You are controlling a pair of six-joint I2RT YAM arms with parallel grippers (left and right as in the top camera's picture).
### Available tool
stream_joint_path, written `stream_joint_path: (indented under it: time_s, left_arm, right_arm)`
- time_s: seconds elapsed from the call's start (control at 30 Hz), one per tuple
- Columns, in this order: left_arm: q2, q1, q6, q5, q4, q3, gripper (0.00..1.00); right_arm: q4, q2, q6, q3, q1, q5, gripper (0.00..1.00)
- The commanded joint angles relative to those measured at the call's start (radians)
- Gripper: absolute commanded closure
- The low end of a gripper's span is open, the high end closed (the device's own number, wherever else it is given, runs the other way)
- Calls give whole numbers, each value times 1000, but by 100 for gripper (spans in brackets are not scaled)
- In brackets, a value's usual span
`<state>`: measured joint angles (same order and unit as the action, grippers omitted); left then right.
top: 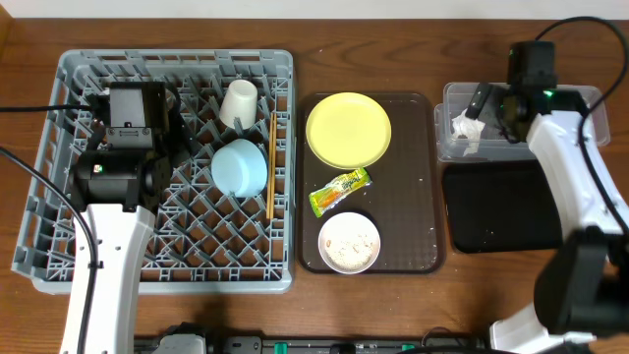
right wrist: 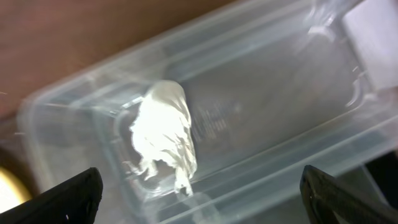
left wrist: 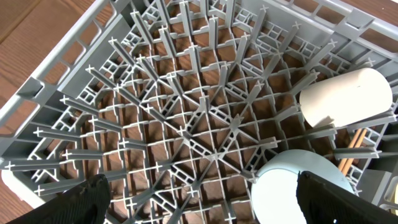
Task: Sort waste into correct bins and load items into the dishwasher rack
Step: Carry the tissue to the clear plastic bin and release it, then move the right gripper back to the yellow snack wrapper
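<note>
We see our right gripper (top: 484, 108) spread above the tub (top: 580, 98), tissue (top: 465, 131) lying inside; wrapper (top: 339, 192) lies at its 8 o'clock, long axis 2-to-8.

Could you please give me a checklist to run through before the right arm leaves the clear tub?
1. Tissue lying inside the clear tub: ok.
2. Right hand open, holding nothing: ok.
3. Left hand open above the rack: ok.
4. Wrapper binned: not ok, it lies on the brown tray.
5. Yellow plate and small white bowl racked: not ok, both sit on the brown tray.
</note>
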<state>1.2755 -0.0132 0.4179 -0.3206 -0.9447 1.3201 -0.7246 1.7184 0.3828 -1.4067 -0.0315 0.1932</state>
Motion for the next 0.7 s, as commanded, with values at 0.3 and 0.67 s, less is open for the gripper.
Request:
stream_joint_path:
  time_s: [0.3, 0.67]
  left_arm:
    - [-2, 5, -5, -10, -5, 14, 3]
    - [-2, 5, -5, -10, -5, 14, 4]
  right_arm:
    - [-47, -272, -110, 0, 78, -565, 12]
    - [-103, -191, -80, 2, 488, -510, 12]
